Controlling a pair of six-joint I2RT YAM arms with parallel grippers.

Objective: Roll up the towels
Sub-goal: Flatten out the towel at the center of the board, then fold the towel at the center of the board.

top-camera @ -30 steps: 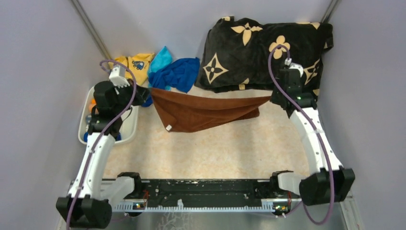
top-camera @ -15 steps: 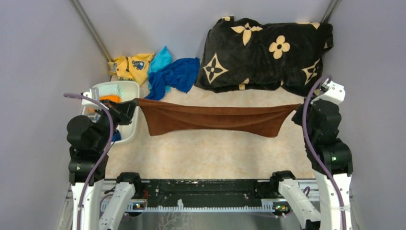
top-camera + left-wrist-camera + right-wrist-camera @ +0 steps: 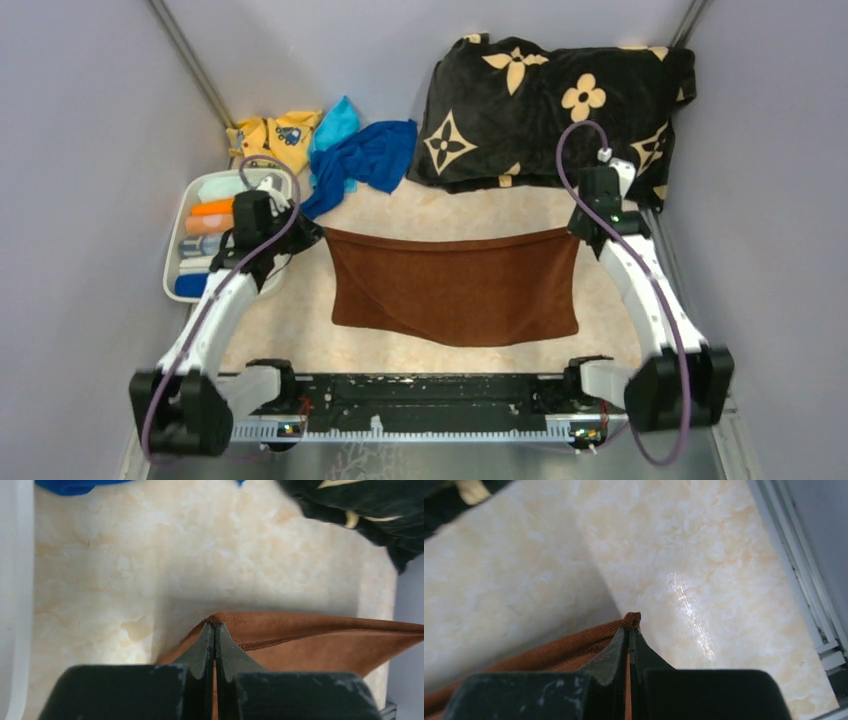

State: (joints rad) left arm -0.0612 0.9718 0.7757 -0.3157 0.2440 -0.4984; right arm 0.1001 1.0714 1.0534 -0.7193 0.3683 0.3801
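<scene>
Top external view hides the fingertips of both arms behind their wrists; the wrist views show them. The left claw is pinched tight on the far left corner of the brown towel, and the right claw is pinched tight on its far right corner. The towel spreads between them at mid counter, both corners lifted clear; whether its near edge touches down cannot be told. The light cyan towel lies partly under the dark blue towel at the far left. The left arm covers part of the white bin, so the rolled things inside cannot be counted. In the left wrist view the blue towel and the cushion are cut off at the top edge.

The counter is pale cream, marbled and glossy, closed in by plain lilac-grey walls.

Three towels, one yellow printed cloth, one black flowered cushion, one bin, two arms
</scene>
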